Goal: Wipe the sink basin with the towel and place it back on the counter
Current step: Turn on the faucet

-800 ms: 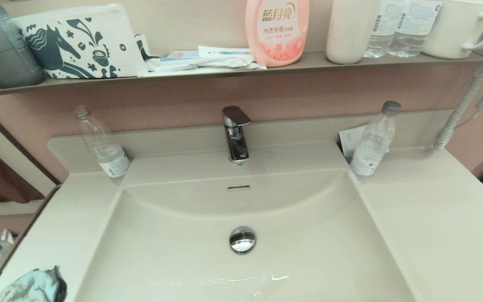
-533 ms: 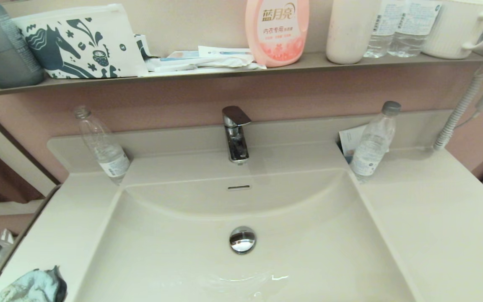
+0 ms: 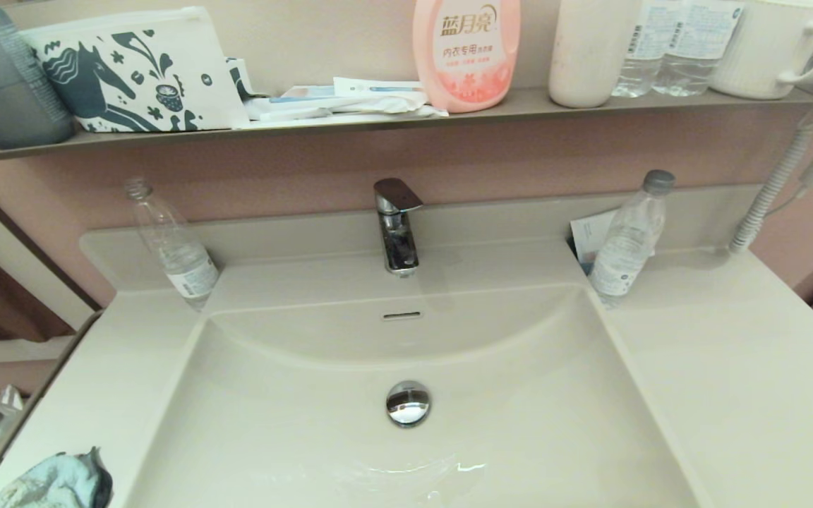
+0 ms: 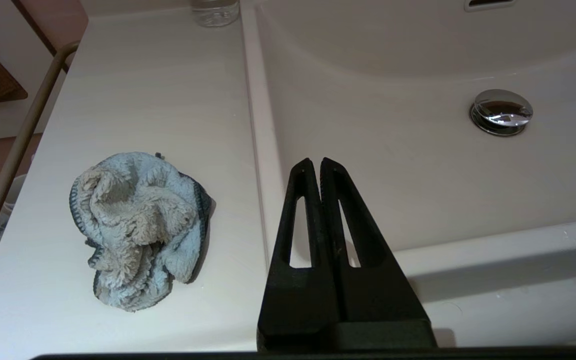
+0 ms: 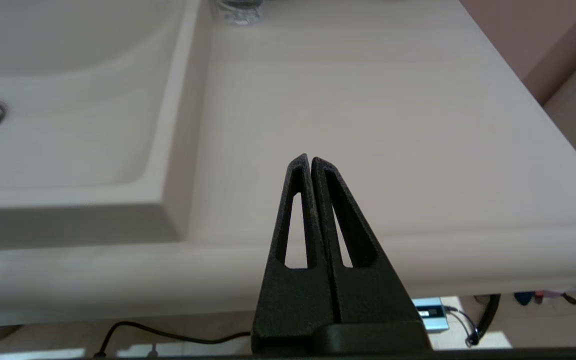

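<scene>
The towel (image 3: pixel 53 483) (image 4: pixel 138 227) lies crumpled on the counter (image 3: pixel 731 381) at the front left, beside the sink basin (image 3: pixel 519 423), light blue side up with dark edges showing. Neither gripper touches it. My left gripper (image 4: pixel 315 162) is shut and empty, held near the front rim of the basin, to the right of the towel. Shut and empty too, my right gripper (image 5: pixel 308 159) hangs by the front edge of the right counter (image 5: pixel 393 125). Neither arm shows in the head view. The chrome drain plug (image 3: pixel 408 403) sits mid-basin.
A faucet (image 3: pixel 397 226) stands behind the basin. Clear water bottles stand at the back left (image 3: pixel 170 243) and back right (image 3: pixel 629 236). The wall shelf (image 3: pixel 378 120) holds a horse-print pouch (image 3: pixel 135 70), a pink bottle (image 3: pixel 466 53) and mugs. A rail (image 4: pixel 13 155) edges the left counter.
</scene>
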